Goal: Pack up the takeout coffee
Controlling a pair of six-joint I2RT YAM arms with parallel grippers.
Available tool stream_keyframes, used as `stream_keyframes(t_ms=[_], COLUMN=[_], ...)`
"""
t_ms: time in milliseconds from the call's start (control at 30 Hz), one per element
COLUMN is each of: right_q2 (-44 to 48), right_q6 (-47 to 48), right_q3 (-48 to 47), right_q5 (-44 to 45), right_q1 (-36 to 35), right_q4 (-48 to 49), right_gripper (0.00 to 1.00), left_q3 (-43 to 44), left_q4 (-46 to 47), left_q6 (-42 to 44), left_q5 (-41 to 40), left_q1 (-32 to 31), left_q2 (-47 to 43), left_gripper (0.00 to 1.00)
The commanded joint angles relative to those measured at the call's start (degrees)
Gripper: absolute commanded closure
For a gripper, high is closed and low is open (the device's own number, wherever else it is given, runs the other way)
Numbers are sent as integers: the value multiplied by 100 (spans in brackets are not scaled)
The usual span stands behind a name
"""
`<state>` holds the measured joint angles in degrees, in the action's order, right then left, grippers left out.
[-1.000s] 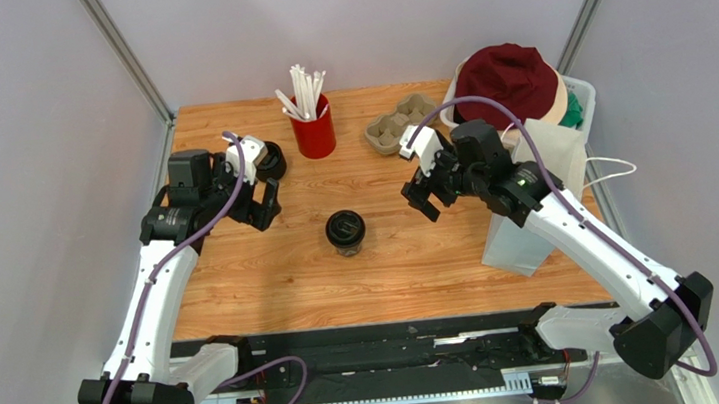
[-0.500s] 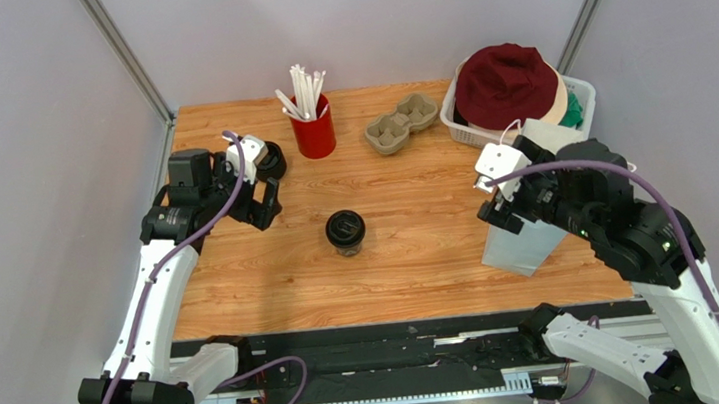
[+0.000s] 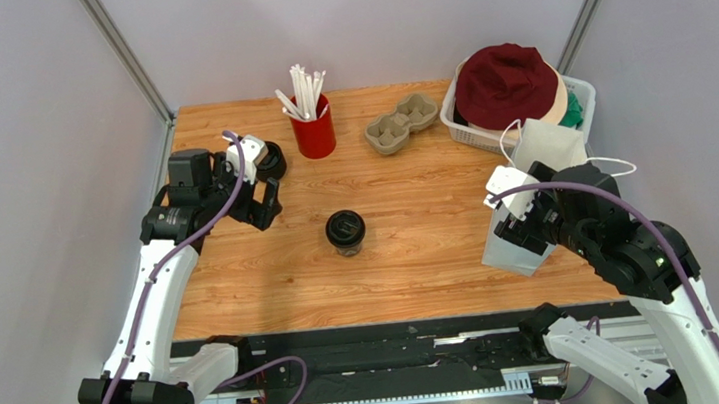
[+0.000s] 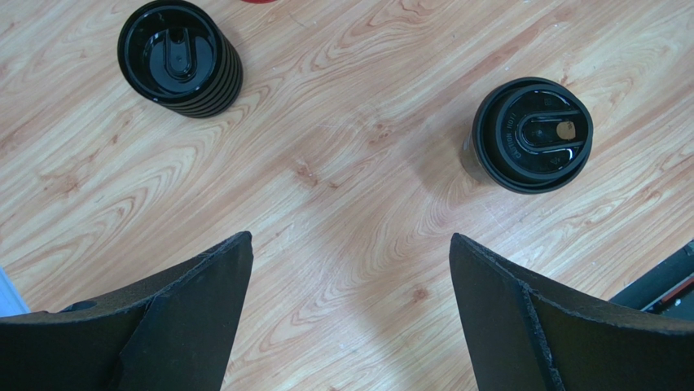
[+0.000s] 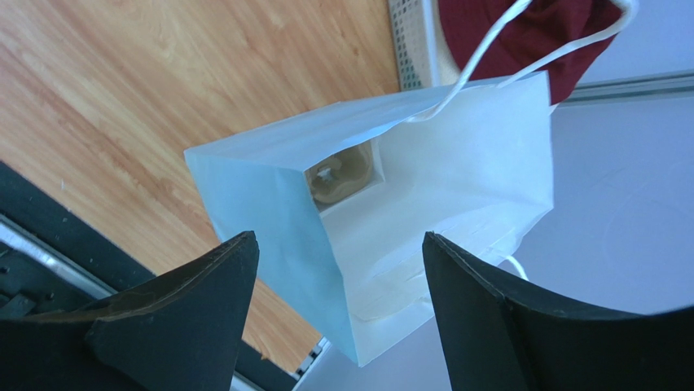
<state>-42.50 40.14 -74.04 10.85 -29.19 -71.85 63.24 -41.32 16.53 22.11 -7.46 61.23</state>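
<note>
Hovering over white bag (image 5: 456,163) with right hand (image 5: 336,240) open, empty; left hand (image 4: 350,240) fully open, empty, near takeout coffee (image 4: 533,134); risking tipping flimsy bag by clipping its rim

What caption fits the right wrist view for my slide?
Right gripper, jaws apart, poised over the open white paper bag with cord handles at the wooden table's edge; something tan visible inside.

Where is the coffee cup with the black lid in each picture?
Top external: the coffee cup stands in the middle of the table.
Left wrist: the cup is at the upper right.
Right wrist: not in it.
Shared landmark: the squat black round piece, up and left of the cup in the top and left wrist views.
</note>
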Motion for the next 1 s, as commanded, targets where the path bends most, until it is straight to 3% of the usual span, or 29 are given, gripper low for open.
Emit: stream_keyframes(t_ms=[0, 200, 333, 433, 567, 633, 700, 833, 967], right_q2=[-196, -566, -759, -865, -1031, -1058, -1085, -1269, -1532], right_q6=[-59, 2, 125, 108, 47, 38, -49, -427, -937], right_q3=[100, 197, 136, 83, 13, -14, -75, -391, -717], right_q5=[-197, -522, -865, -997, -1278, -1427, -1665, -1911, -2070], right_q1=[80, 395, 765, 836, 836, 836, 819, 801, 766], right_q4=[-320, -347, -329, -355, -452, -478, -487, -391, -137], right_gripper=[21, 22, 29, 41, 69, 74, 87, 100, 100], left_q3=[13, 4, 4, -5, -5, -14, -14, -5, -5], left_q4=[72, 72, 71, 80, 80, 89, 89, 89, 89], left_q6=[-115, -107, -107, -98, -89, -80, -89, -89, -80], left_q5=[101, 109, 118, 118, 136, 145, 153, 145, 145], left_q1=[26, 26, 26, 26, 26, 26, 26, 26, 26], left_q2=[-120, -147, -147, -138, -94, -85, -68, -68, -59], left_gripper=[1, 1, 1, 1, 1, 1, 1, 1, 1])
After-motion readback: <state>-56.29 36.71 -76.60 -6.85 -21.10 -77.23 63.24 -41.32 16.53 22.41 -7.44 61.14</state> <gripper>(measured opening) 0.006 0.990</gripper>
